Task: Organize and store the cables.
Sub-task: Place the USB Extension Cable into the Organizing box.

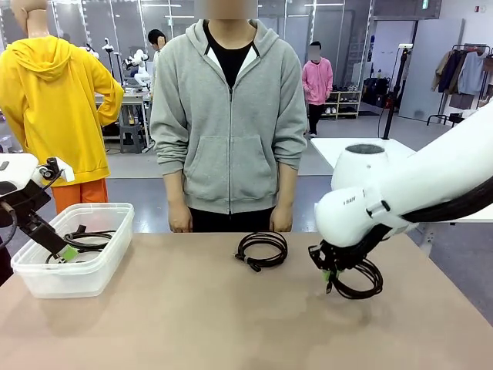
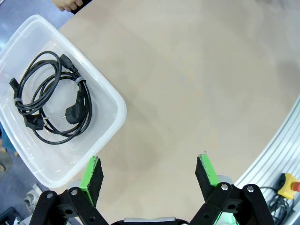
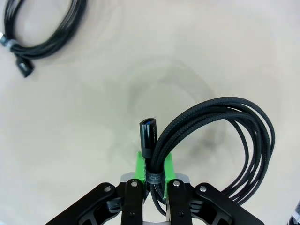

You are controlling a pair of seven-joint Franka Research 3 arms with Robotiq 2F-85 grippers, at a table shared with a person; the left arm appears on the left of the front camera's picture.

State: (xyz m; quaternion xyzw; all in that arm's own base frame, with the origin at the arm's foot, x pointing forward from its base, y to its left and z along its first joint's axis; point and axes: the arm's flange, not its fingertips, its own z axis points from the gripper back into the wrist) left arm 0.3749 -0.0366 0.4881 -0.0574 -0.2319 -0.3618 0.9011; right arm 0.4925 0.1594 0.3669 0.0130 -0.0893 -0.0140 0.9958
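One braided USB cable coil [image 3: 220, 104] well right of clear bin [image 1: 46, 281] | right gripper [image 3: 154, 161] clamped at its tie band | looks light, floppy; loops likely sag | left gripper [image 2: 149, 161] jaws apart

The bin [image 1: 58, 281] is clear, milky plastic and the table [image 1: 192, 308] is plain beige. All cables are black: the bin cable [image 2: 51, 103], the middle cable [image 1: 262, 249] and the braided cable [image 3: 234, 140], whose sheath shows a fine woven pattern; its plug [image 3: 146, 136] is black with a blue insert. The left gripper [image 2: 150, 171] and right gripper [image 3: 154, 161] are black with bright green pads [image 2: 89, 171]. The right arm [image 1: 416, 185] is white. The person's hoodie [image 1: 229, 116] is grey over a black shirt [image 1: 229, 58]
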